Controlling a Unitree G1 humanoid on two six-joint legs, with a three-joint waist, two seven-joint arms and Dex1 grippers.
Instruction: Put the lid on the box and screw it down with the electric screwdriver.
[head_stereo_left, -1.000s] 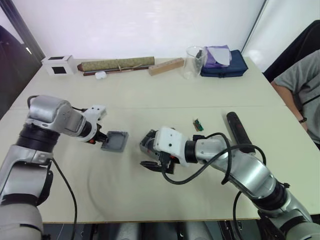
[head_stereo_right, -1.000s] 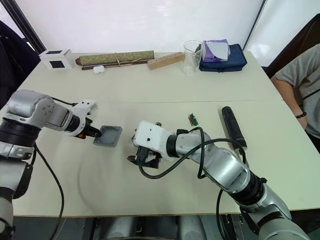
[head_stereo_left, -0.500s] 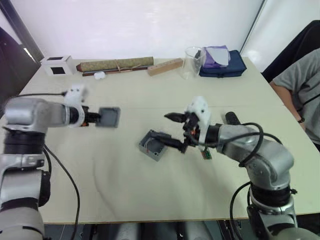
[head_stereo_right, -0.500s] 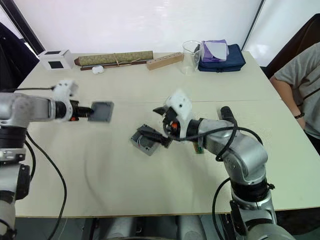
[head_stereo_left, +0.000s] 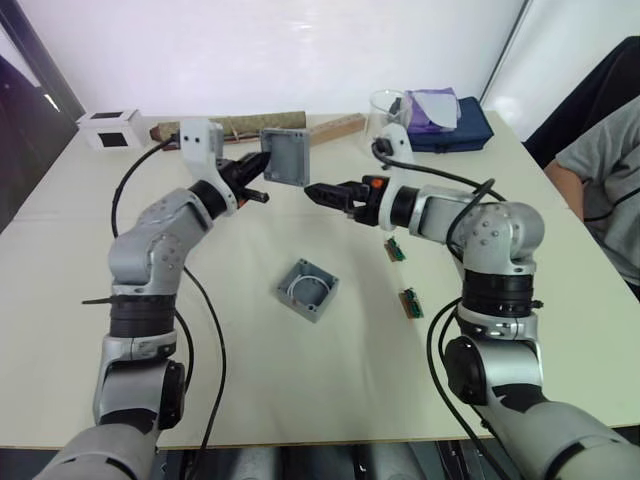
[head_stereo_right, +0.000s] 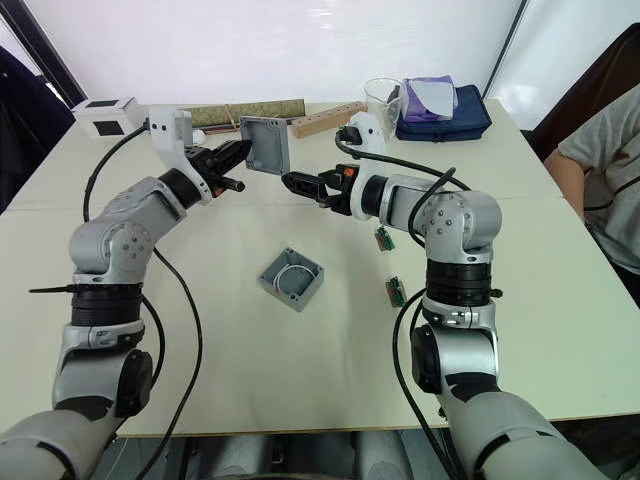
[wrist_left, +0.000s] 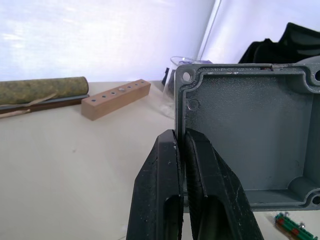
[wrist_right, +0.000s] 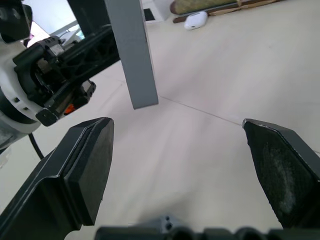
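While the left gripper (wrist_left: 181, 145) pinches the lid (head_stereo_left: 284, 155) aloft by its rim, the right gripper (wrist_right: 185, 160) gapes wide just beside it. Below them, the box (head_stereo_left: 308, 289) sits open on the table (head_stereo_left: 250, 380).

A pale beige table (head_stereo_left: 300, 400) is taking up most of the scene, with a faint seam running across it from side to side. Behind its far edge a white wall (head_stereo_left: 280, 50) is glowing with even, bright light. A dark vertical strip (head_stereo_left: 40, 60) is standing at the far left corner, and a thin dark line (head_stereo_left: 505, 45) is slanting down the wall toward the far right corner.
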